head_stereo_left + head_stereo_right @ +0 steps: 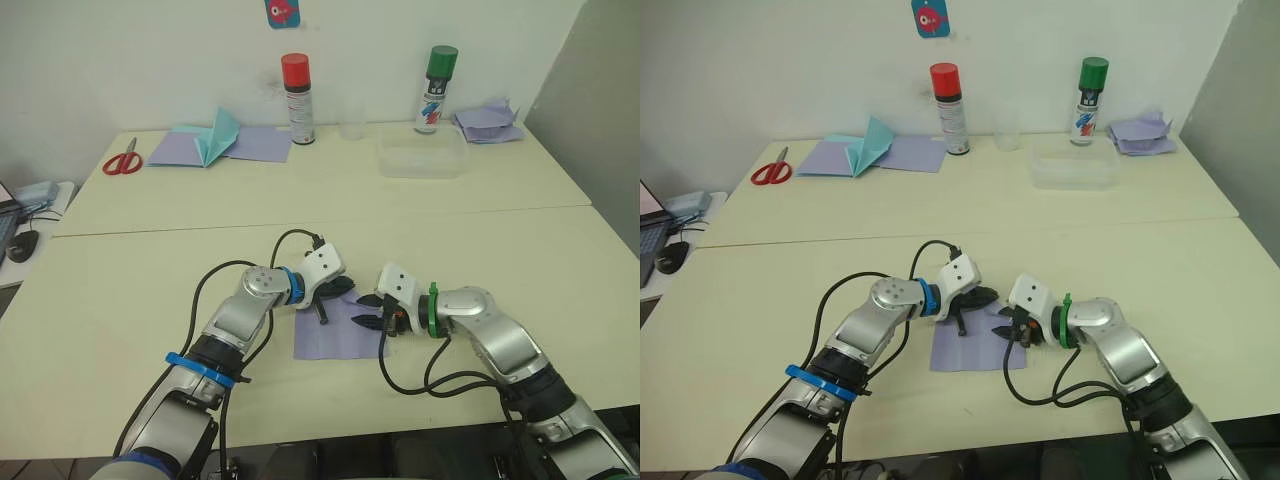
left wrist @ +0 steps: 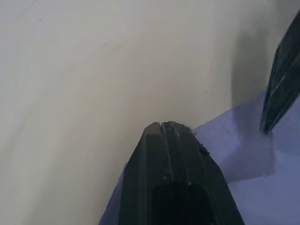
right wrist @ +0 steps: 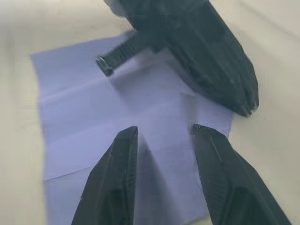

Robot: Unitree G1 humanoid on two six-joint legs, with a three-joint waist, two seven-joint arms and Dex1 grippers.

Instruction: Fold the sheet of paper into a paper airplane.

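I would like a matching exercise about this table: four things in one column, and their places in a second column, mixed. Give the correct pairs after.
Things:
1. sheet of paper
2. scissors
3. green-capped spray can
4. clear plastic container

Places:
A. far left of the back table
B. standing by the wall, right of the red-capped can
C. flat under both hands
D. just in front of the green-capped can

Pairs: 1-C, 2-A, 3-B, 4-D
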